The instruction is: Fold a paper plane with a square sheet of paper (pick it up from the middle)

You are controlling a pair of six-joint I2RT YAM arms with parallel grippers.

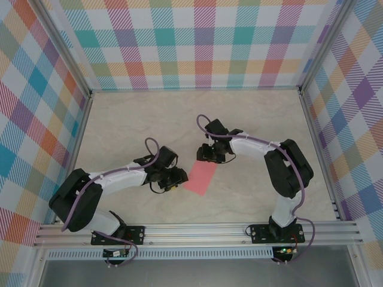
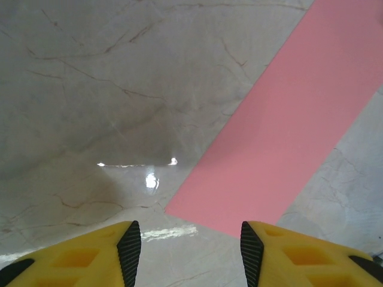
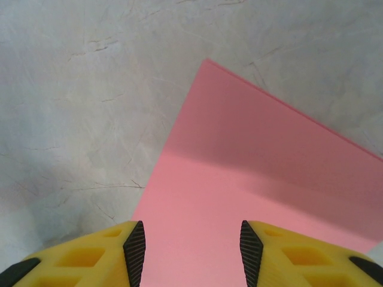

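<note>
1. The table (image 1: 251, 125) is the biggest player: a pale, marble-veined top, glossy enough to throw glints in the left wrist view. I'd call it slick, so anything thin will skate on it. Plaid walls (image 1: 203, 42) box it in.
2. The square sheet of paper (image 1: 201, 177) lies flat at mid-table, between the two arms. It shows as a long salmon-pink rectangle, so I judge it is folded once in half. It is matte and plain, with crisp straight edges and sharp corners.
3. The left gripper (image 1: 173, 179) sits at the strip's near end. From its wrist, the jaws stand apart and grasp nothing, with bare table between them and the paper's corner (image 2: 287, 131) just ahead.
4. The right gripper (image 1: 212, 156) sits at the far end. Its jaws are also apart, spanning the pink surface (image 3: 251, 197), which lies flat below and is not pinched.
5. My read is that a corner fold comes next. One gripper should pin its end flat while the other works, or the sheet will slide.
6. The yellow fingers have ribbed black pads (image 2: 130, 245). Come in low and catch the edge itself; a blunt press will only crumple it.
</note>
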